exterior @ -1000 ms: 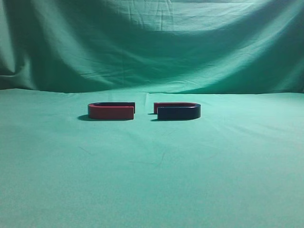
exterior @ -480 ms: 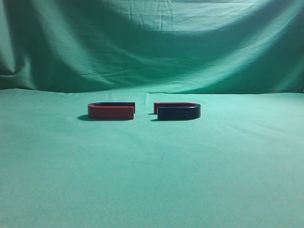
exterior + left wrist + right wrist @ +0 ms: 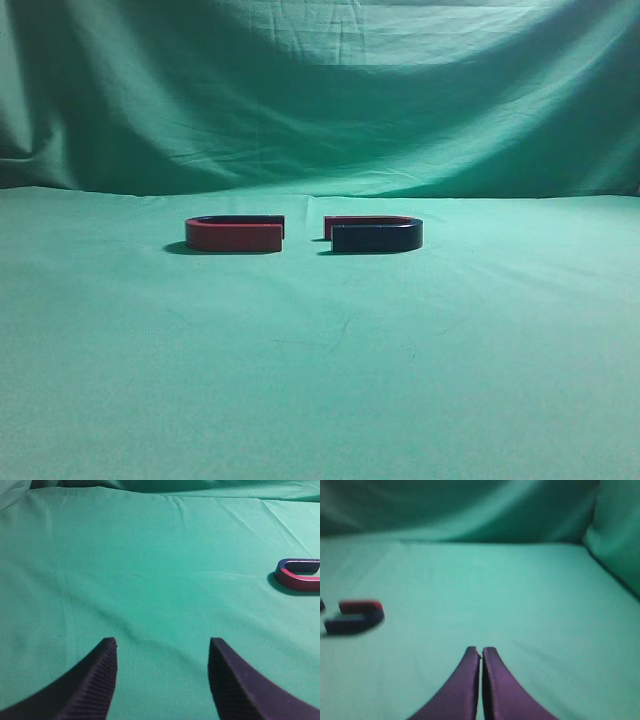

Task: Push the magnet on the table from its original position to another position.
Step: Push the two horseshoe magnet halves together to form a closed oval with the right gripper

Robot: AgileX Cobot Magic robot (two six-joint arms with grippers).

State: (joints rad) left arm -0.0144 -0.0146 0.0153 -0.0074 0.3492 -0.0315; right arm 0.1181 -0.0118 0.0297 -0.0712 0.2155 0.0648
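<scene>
Your right gripper (image 3: 481,652) has its fingers pressed together on nothing, and the magnet (image 3: 355,617) lies well ahead of it and far off to its left, flat on the desk (image 3: 510,595). From there you see the magnet blurred, its near arm dark, its far arm red. Your left gripper (image 3: 162,647) is spread wide above bare cloth; ahead and far to its right lies the second magnet (image 3: 298,574), cut off by the frame edge. In the exterior view neither gripper shows; the magnet (image 3: 375,234) and the second magnet (image 3: 235,233), both low flat U shapes, lie with open ends facing, apart. The desk's green cloth is wrinkled; the left gripper's fingers (image 3: 95,680) are ribbed.
</scene>
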